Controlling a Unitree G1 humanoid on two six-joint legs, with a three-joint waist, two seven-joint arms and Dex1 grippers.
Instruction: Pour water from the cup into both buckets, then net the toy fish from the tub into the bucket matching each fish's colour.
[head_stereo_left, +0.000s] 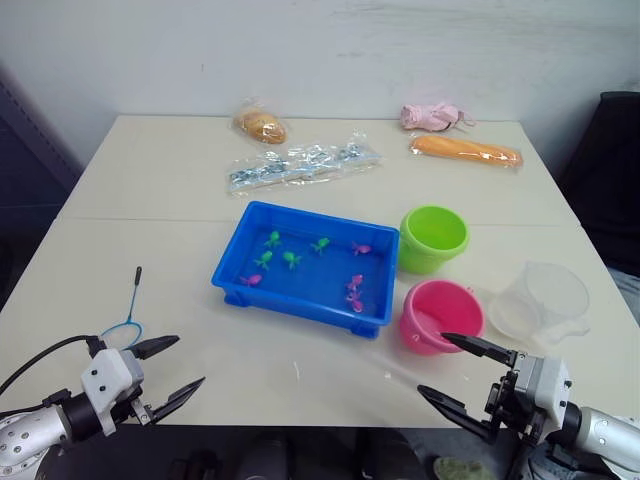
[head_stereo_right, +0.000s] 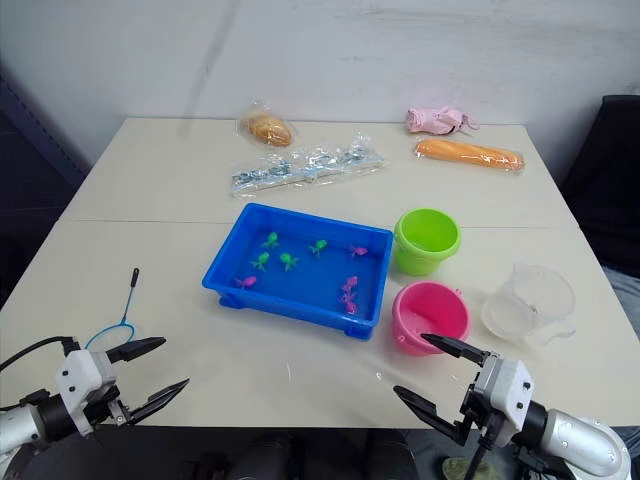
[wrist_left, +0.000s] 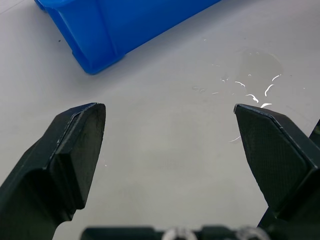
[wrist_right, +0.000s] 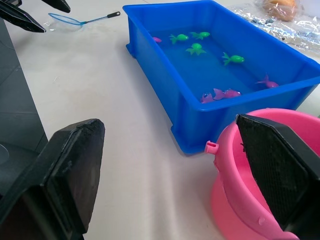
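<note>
The cup (head_stereo_left: 541, 302) waits right of the pink bucket (head_stereo_left: 440, 315), within reach of the right gripper (head_stereo_left: 467, 373); both grippers' jaws spread, empty

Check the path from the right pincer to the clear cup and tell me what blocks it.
Nothing visible blocks it. The right pincer hangs open at the table's near edge, with the pink bucket just ahead on its inner side. The cup stands farther out, beside that bucket, with bare table between pincer and cup.

net hoop (head_stereo_left: 122, 331) partly behind left claw (head_stereo_left: 168, 372); bagged items' (head_stereo_left: 302, 163) contents indistinct
</note>
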